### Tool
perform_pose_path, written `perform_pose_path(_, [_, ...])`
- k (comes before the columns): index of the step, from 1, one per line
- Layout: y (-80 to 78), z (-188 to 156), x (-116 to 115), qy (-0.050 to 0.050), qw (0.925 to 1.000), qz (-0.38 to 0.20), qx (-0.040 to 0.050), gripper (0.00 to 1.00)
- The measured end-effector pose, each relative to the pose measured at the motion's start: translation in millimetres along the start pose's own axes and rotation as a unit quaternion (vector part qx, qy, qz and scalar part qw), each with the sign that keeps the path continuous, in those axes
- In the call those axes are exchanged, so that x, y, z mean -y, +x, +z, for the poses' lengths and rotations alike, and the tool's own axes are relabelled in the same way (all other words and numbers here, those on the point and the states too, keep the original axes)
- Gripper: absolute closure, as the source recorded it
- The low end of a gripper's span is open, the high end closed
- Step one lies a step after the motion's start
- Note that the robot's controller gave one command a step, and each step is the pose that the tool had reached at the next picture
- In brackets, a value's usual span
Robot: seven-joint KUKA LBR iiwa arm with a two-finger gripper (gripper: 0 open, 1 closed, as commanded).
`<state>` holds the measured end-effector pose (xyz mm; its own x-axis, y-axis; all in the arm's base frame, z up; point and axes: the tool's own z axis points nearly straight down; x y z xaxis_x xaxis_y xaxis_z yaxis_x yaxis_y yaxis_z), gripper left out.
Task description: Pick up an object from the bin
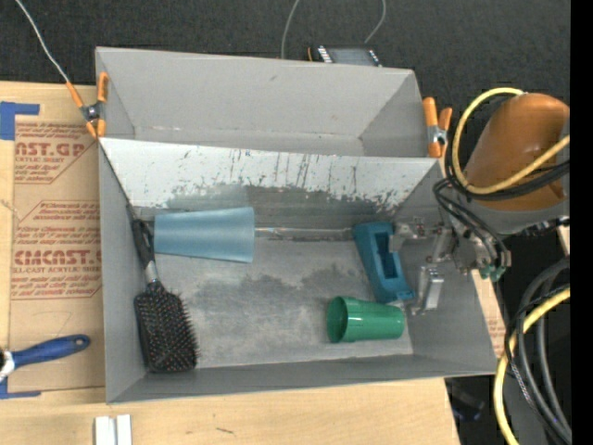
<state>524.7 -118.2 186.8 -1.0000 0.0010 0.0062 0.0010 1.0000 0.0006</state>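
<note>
- The teal plastic tool point(378, 258) lay on the bin floor just beside the gripper point(422, 265), on the side toward the middle of the bin. Its long body ran from the back wall toward the front.
- The gripper sat low at the foot of the bin's right-hand slope. Its two metal fingers point(432, 290) were spread apart, one nearer the back and one nearer the front.
- The front finger stood close to the near end of the teal tool. Whether it touched the tool could not be told, and the tool was alongside the fingers rather than clearly between them.
- A green cup point(363, 320) lay on its side just in front of the gripper and a little toward the bin's middle. It was close to the near end of the teal tool, with its wider rim pointing away from the gripper.
- A pale blue cup point(204, 235) lay on its side well away from the gripper, across the floor near the far slope.
- A black hairbrush point(165, 327) lay farthest from the gripper, in the front corner on that far side. Its handle ran back toward the pale blue cup.
- The grey bin point(278, 100) had sloping metal walls and a scuffed floor.
- Behind the gripper, outside the bin, the arm carried an orange cover point(519, 151) looped with yellow and black cables point(460, 142).
</note>
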Motion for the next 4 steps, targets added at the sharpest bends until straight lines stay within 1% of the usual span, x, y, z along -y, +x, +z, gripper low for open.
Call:
perform_pose_path(1, [3.4, 95.6, -68.3, -0.002, 0.9936, -0.113, -0.0026, 0.0])
perform_pose_path(2, [4.1, 93.9, -66.5, -0.001, 0.9938, -0.111, -0.0041, 1.0])
perform_pose_path(3, [-23.0, 41.5, -64.3, -0.001, 0.9937, -0.112, -0.0011, 1.0])
perform_pose_path(4, [6.6, -49.6, -67.6, 0.0, 0.9964, -0.085, 0.0034, 1.0])
